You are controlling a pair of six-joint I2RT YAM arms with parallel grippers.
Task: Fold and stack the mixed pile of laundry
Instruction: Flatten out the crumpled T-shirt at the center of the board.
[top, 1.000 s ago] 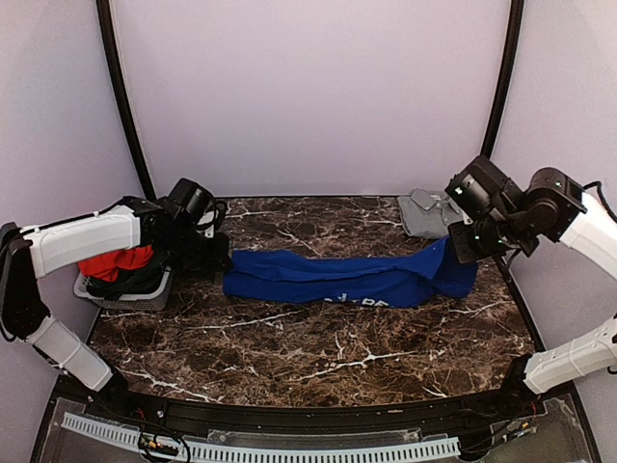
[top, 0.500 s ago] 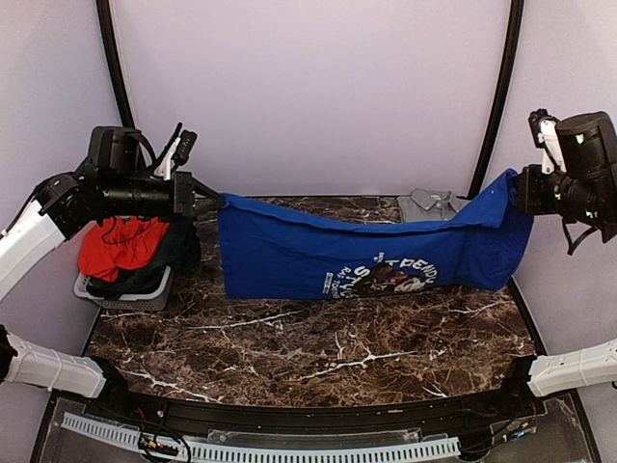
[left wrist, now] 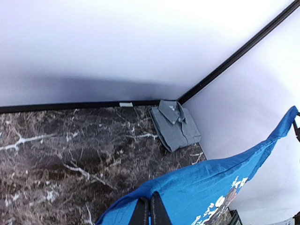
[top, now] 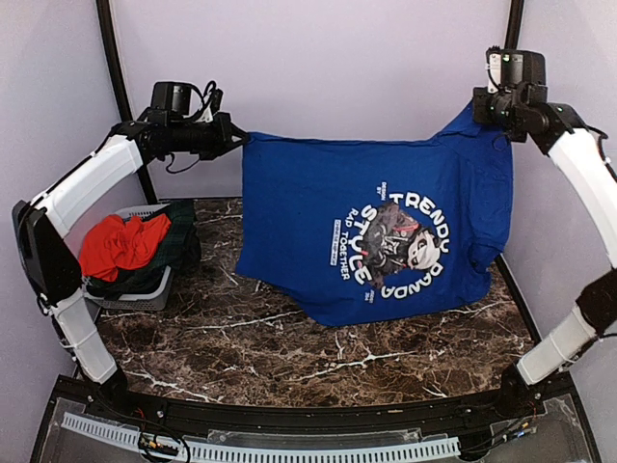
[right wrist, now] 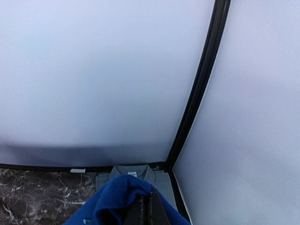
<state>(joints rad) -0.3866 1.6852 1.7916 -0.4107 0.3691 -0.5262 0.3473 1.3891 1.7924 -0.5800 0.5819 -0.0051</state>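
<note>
The royal-blue T-shirt [top: 376, 231] with white print hangs spread in the air above the marble table, print facing the camera, its hem brushing the tabletop. My left gripper [top: 236, 138] is shut on its upper left corner; the cloth [left wrist: 197, 187] drapes over the closed fingers [left wrist: 149, 211]. High at the right, my right gripper [top: 479, 108] is shut on the other upper corner, blue cloth [right wrist: 117, 197] bunched at its fingers [right wrist: 149, 211]. A folded grey shirt [left wrist: 176, 124] lies in the far right corner, also below the right wrist [right wrist: 164, 180]. Red-orange garment [top: 120, 241] and dark cloth [top: 172, 246] fill the basket.
The small grey basket [top: 135, 289] stands at the table's left edge. Black frame posts [top: 120, 96] rise at both back corners in front of pale walls. The marble table [top: 289, 342] shows bare in front of the hanging shirt.
Both grippers rose high, lifting the blue T-shirt off the table from a bunched strip into a spread hanging sheet. The left arm swung up away from the basket.
</note>
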